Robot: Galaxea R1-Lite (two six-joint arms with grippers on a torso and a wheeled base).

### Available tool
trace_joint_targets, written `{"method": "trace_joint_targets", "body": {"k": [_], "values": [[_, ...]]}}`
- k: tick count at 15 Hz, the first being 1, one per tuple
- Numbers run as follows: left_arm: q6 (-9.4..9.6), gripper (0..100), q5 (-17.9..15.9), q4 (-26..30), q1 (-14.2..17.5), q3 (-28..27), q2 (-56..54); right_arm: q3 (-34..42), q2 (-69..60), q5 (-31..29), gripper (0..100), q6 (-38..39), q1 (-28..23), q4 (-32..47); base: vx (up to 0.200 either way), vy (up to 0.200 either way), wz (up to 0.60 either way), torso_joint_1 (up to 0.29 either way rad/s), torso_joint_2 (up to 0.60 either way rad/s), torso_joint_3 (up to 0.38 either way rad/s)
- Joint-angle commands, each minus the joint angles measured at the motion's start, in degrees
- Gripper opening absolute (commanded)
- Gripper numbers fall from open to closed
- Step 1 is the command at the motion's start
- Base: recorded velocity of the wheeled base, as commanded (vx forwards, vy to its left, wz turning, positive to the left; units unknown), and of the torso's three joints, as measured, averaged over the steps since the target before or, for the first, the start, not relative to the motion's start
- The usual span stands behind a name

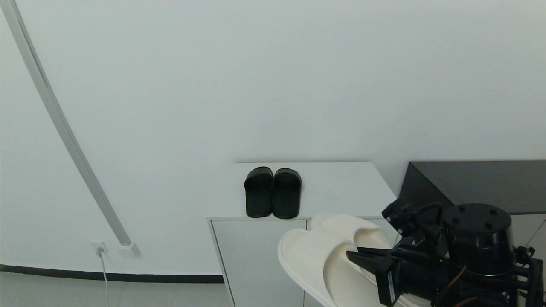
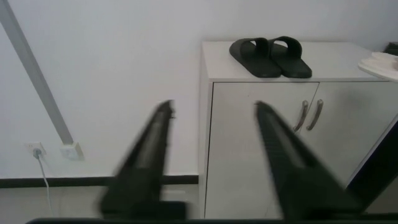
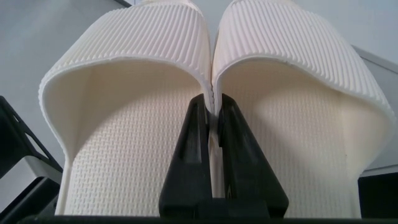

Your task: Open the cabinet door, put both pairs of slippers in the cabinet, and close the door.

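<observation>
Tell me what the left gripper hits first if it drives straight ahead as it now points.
Likely the closed cabinet door, near its outer edge, though depth is unclear.

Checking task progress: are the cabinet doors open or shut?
Shut: both cabinet doors sit flush, their handles side by side; the black slippers rest on top.

The head camera sits up high and looks forward at the wall (image 1: 273, 85) and the cabinet (image 1: 332, 187) from a little way off. The left wrist camera looks out past its own left hand (image 2: 212, 109) at the cabinet doors. Both show the black slippers (image 1: 273, 192) on top. The right wrist camera looks along the right hand (image 3: 213, 106), very close to the white slippers (image 3: 137, 112).
</observation>
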Motion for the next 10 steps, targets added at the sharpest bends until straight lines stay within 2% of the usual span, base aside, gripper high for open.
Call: {"method": "trace_joint_targets", "body": {"k": [1,10], "values": [[-0.04,100,0.03,-0.1,0.0,0.0,0.07,0.14,0.46,-0.05,0,-0.07,-0.02,-0.36,0.0,0.0,0.0,-0.139,0.32,0.159],[0.4,100,-0.05,-0.01,0.0,0.0,0.07,0.84,0.28,-0.4,0,-0.95,-0.02,-0.8,0.0,0.0,0.0,-0.146,0.35,0.192]]}}
